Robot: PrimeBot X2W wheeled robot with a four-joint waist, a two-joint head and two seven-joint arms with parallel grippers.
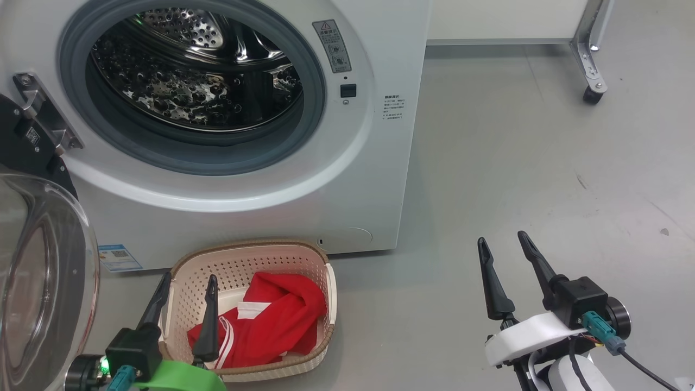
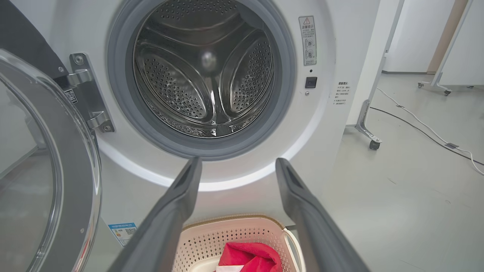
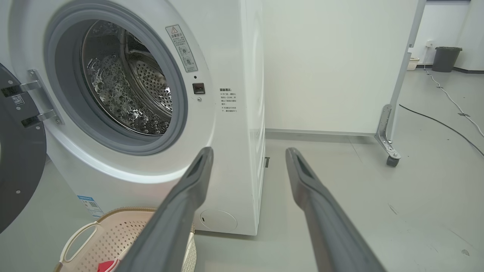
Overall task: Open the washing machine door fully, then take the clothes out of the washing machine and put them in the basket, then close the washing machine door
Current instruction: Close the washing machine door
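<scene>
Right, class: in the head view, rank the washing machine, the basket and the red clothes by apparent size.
1. washing machine, largest by far
2. basket
3. clothes, lying inside the basket, so smaller

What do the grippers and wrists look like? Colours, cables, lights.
Both: two long dark fingers on a black block. On the left gripper a green wrist shell, green light, teal connector; on the right gripper a white shell, teal connector, black cable.

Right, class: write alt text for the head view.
Red clothes lie in a basket on the floor before a washer whose door hangs open at left. The left gripper, jaws open, hovers by the basket; the right gripper, jaws open, over the floor.
</scene>
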